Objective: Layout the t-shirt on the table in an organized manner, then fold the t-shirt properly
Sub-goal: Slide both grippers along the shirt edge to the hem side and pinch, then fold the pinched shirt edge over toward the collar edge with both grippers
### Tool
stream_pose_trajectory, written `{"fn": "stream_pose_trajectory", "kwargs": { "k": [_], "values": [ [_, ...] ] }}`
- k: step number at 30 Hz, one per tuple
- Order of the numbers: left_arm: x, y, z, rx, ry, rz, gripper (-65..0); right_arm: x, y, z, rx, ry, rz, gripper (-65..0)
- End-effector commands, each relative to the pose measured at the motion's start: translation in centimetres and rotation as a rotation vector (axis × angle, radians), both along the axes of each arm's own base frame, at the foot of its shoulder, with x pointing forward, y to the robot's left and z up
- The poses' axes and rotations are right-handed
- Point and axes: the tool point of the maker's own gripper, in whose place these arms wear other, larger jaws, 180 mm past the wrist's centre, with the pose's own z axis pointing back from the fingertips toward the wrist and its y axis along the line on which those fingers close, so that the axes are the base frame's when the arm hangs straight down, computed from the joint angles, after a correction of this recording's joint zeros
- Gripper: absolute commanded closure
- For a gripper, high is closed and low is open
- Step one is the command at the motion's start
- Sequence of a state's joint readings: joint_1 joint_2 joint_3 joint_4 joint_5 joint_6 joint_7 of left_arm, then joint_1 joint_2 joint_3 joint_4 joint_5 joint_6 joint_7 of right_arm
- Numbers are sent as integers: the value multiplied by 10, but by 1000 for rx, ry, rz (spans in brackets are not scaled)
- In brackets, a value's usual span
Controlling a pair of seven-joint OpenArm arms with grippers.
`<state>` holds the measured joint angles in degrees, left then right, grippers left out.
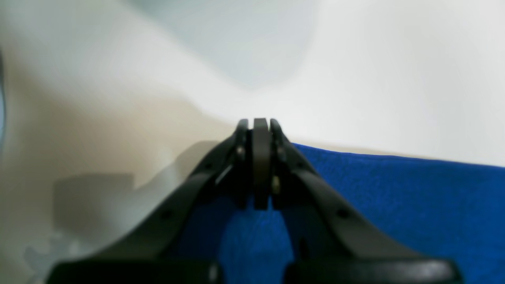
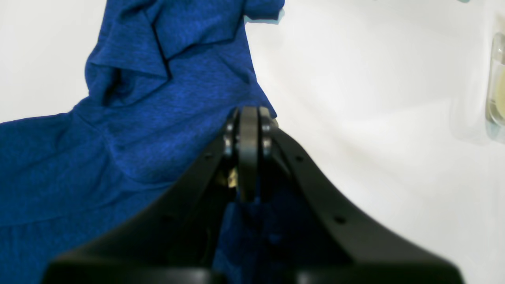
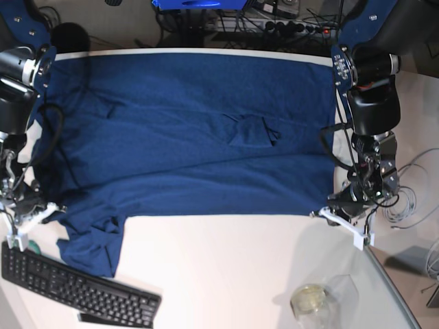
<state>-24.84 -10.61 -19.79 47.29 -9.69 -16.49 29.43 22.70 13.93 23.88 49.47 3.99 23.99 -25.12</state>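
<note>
The dark blue t-shirt (image 3: 185, 137) lies spread wide over the far half of the white table (image 3: 219, 274), with a small rumple near its middle and a sleeve bunched at the near left. My left gripper (image 3: 328, 214) sits at the shirt's near right corner. In the left wrist view the left gripper (image 1: 260, 125) is shut, with the t-shirt (image 1: 394, 197) running in under its fingers. My right gripper (image 3: 48, 208) is at the near left edge by the bunched sleeve. The right wrist view shows the right gripper (image 2: 249, 114) shut where the t-shirt (image 2: 138, 118) rises to its tips.
A black keyboard (image 3: 75, 291) lies at the near left corner, just below the sleeve. A clear glass jar (image 3: 312, 301) stands near the front right, and a different jar (image 2: 497, 79) shows at the right wrist view's edge. Cables hang off the table's right side.
</note>
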Motion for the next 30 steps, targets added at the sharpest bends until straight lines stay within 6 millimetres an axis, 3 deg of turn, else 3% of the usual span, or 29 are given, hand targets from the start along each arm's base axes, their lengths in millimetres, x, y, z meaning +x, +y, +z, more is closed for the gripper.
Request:
{"fn": "stream_pose_trajectory", "kwargs": {
  "k": [1, 5, 12, 20, 25, 30],
  "values": [
    [19, 5, 25, 8, -70, 3, 0, 21, -9, 27, -12, -81, -10, 0],
    [33, 4, 41, 6, -105, 2, 0, 29, -10, 37, -16, -153, -15, 0],
    [48, -3, 58, -8, -144, -2, 0, 25, -17, 18, 14, -126, -38, 0],
    [50, -7, 65, -20, -172, 2, 0, 20, -23, 7, 25, -123, -57, 0],
    [30, -2, 64, -62, -208, 22, 0, 16, -34, 8, 8, -110, -64, 0],
    [-3, -3, 39, -82, -169, 24, 0, -6, -41, -9, -7, -64, -69, 0]
  ]
}}
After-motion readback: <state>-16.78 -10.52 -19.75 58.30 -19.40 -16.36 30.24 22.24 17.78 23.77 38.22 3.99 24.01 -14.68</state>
